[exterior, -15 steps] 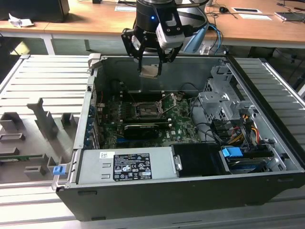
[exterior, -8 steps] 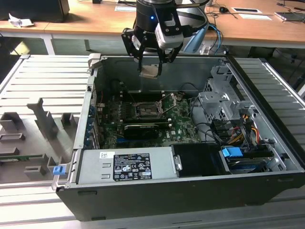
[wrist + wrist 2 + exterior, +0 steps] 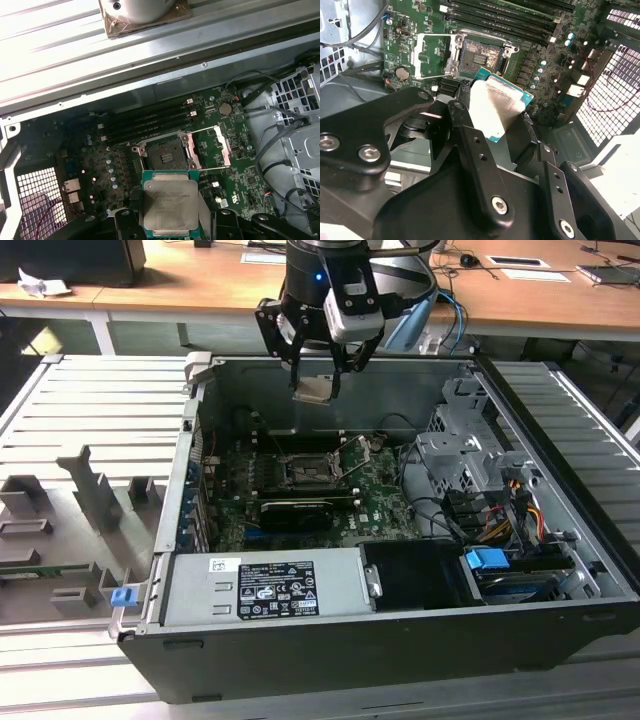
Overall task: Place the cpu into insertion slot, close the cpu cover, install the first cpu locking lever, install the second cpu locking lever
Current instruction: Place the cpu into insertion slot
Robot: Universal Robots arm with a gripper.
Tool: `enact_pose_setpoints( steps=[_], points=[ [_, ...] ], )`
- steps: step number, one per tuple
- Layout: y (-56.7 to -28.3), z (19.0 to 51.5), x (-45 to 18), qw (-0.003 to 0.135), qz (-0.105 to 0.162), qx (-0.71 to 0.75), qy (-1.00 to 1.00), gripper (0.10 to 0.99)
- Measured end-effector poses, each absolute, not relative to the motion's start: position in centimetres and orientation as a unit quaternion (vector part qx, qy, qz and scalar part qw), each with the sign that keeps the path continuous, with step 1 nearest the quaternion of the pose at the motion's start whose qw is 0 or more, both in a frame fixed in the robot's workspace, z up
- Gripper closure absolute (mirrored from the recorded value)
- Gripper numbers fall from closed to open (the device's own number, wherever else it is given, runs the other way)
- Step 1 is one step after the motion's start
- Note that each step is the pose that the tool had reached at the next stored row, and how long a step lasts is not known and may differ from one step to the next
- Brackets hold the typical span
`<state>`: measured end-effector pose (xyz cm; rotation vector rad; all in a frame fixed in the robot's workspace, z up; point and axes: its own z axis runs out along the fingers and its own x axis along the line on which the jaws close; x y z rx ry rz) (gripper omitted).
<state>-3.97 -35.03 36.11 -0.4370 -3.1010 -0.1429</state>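
Observation:
My gripper (image 3: 318, 375) hangs above the open computer case, shut on the cpu (image 3: 315, 389), a small pale metal square with a green edge. In both wrist views the cpu (image 3: 497, 112) (image 3: 170, 202) sits between the black fingers (image 3: 465, 115), held by two opposite edges. Below it on the green board lies the insertion slot (image 3: 305, 472) (image 3: 482, 52) (image 3: 165, 155), a black socket with its dark centre bare. The cpu cover (image 3: 355, 453) (image 3: 432, 56) (image 3: 212, 146) stands flipped open beside the socket. Thin wire levers (image 3: 435, 35) are raised along the cover's sides.
A long black card (image 3: 295, 512) lies just in front of the socket. A silver power supply (image 3: 265, 585) fills the case's near side. A drive cage (image 3: 470, 455) and loose cables (image 3: 520, 505) crowd the exterior view's right. Memory sticks (image 3: 150, 122) run beside the socket. Grey fixtures (image 3: 80, 500) stand outside.

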Motion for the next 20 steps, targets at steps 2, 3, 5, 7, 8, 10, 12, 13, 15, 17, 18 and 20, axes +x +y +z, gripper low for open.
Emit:
enact_pose_setpoints(
  steps=[2,3,5,7,8,10,12,13,15,17,18,20],
  points=[
    [-35.03,36.11,-3.97,0.003,-0.046,-0.142,-0.989,0.557],
    [-35.03,36.11,-3.97,0.003,-0.046,-0.144,-0.988,0.557],
    [-35.03,36.11,-3.97,0.003,-0.046,-0.147,-0.988,0.557],
    [-35.03,36.11,-3.97,0.003,-0.046,-0.150,-0.988,0.557],
    [-35.03,36.11,-3.97,0.003,-0.046,-0.151,-0.987,0.557],
    [-35.03,36.11,-3.97,0.003,-0.046,-0.154,-0.987,0.557],
    [-35.03,36.11,-3.97,0.003,-0.046,-0.157,-0.987,0.557],
    [-35.03,36.11,-3.97,0.002,-0.046,-0.158,-0.986,0.557],
    [-35.03,36.11,-3.97,0.002,-0.046,-0.161,-0.986,0.557],
    [-35.03,36.11,-3.97,0.002,-0.046,-0.165,-0.985,0.557],
    [-35.03,36.11,-3.97,0.002,-0.046,-0.167,-0.985,0.557],
    [-35.03,36.11,-3.97,0.002,-0.046,-0.171,-0.984,0.557]
  ],
)
